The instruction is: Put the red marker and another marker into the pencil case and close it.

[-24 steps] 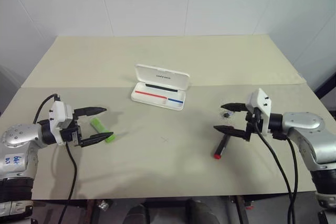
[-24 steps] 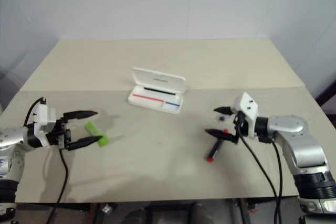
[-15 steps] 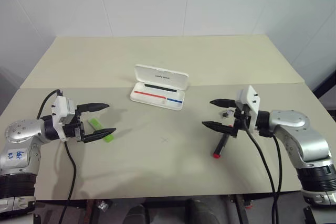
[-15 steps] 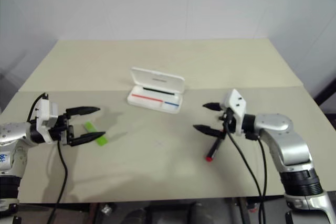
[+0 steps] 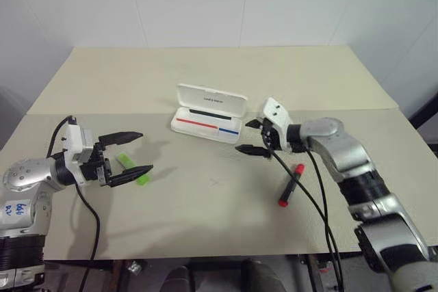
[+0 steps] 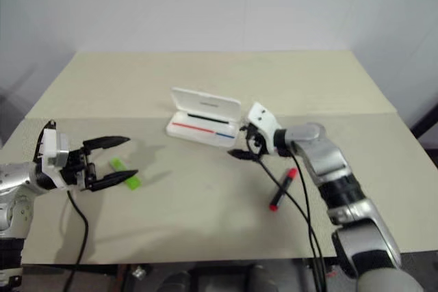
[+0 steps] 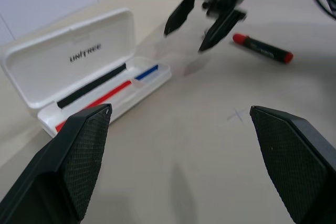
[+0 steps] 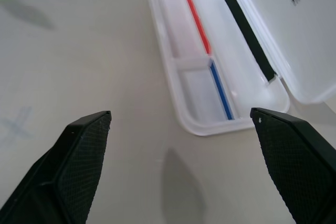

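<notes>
The right gripper (image 5: 250, 136), which less than a second ago hung over the red marker (image 5: 290, 184) at the right of the table, has swung left and farther away and now hovers just beside the right end of the pencil case (image 5: 207, 120), fingers spread wide and holding nothing. The red marker lies where it lay, now uncovered on the table to the near right of that gripper, its black barrel slanted and its red ends showing; the arm's black cable trails across it. The left gripper (image 5: 129, 154) has kept its station at the near left, jaws parted and empty, with the lime-green highlighter (image 5: 132, 168) flat on the table between and below its two fingers, touched by neither as far as can be told.

The table (image 5: 205, 217) is a pale beige surface with a seam running left to right across its middle and a faint pencilled cross (image 5: 216, 182) near the centre. White panelled walls (image 5: 191, 1) close in behind it.

The pencil case sits open at mid-table, lid propped up on the far side with dark lettering inside, a black strip beneath that, and a red-and-blue stripe in the tray, whose compartments hold no marker. Nothing lies between either marker and the case.
</notes>
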`<control>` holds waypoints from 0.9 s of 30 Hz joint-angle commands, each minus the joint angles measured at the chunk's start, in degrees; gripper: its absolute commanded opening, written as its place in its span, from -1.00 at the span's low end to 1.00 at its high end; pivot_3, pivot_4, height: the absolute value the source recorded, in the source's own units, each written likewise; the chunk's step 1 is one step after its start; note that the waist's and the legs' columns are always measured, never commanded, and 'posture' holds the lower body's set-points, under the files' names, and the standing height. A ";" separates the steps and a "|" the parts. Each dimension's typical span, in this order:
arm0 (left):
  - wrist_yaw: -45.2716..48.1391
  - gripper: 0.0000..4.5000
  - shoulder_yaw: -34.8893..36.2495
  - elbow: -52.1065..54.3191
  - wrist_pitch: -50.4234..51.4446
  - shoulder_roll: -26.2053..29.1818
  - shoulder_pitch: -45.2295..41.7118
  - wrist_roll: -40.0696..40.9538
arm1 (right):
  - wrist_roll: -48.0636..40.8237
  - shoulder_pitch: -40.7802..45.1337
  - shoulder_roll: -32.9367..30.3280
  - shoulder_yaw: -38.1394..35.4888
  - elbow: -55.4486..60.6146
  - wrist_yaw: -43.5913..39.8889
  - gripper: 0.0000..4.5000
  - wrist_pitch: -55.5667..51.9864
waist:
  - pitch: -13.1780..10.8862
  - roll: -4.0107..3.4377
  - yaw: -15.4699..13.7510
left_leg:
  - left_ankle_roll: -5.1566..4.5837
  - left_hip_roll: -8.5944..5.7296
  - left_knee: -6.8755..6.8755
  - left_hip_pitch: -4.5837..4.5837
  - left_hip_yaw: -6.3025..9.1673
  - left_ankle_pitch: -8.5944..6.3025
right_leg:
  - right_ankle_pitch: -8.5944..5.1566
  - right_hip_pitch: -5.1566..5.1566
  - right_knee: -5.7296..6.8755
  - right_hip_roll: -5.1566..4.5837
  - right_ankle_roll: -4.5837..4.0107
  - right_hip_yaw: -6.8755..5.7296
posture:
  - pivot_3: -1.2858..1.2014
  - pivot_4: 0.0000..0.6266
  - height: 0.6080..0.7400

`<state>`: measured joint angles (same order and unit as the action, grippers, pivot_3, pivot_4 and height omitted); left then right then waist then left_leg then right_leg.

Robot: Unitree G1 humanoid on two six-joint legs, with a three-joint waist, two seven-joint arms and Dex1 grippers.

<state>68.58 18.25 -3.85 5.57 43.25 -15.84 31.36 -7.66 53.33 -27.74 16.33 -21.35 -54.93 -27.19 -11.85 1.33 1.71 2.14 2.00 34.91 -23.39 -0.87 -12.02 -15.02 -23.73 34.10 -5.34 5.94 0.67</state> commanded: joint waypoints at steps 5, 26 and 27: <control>-2.74 0.99 3.04 3.31 -0.33 -0.06 -0.40 1.94 | 6.70 10.93 6.49 2.17 -19.95 -0.52 1.00 6.99 | 0.00 0.00 0.24 | 0.00 0.00 -0.02 0.00 -0.01 0.00 | 0.05 -0.01 0.02 0.01 0.10 0.00 | 0.03 -0.52 1.00; -6.60 0.99 5.53 7.31 0.55 0.24 3.20 3.09 | 9.73 13.32 12.62 2.07 -25.53 -8.13 1.00 9.50 | 0.00 -0.01 1.36 | 0.09 0.06 -0.18 0.01 -0.02 -0.05 | 0.31 -0.19 0.27 0.06 0.59 -0.06 | 0.03 -0.52 1.00; -6.68 0.99 5.50 7.31 0.53 0.26 3.17 3.08 | 10.40 13.40 12.91 2.28 -26.43 -7.26 1.00 9.62 | 0.00 -0.01 1.44 | 0.09 0.06 -0.18 0.01 -0.02 -0.05 | 0.31 -0.19 0.27 0.06 0.59 -0.06 | 0.03 -0.52 1.00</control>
<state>62.32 22.23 1.53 6.31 43.09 -12.79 33.53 2.03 66.37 -15.19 18.55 -47.82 -62.91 -18.34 -11.86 1.32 3.14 2.24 2.06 34.73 -23.38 -0.89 -12.07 -14.70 -23.93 34.37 -5.28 6.52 0.61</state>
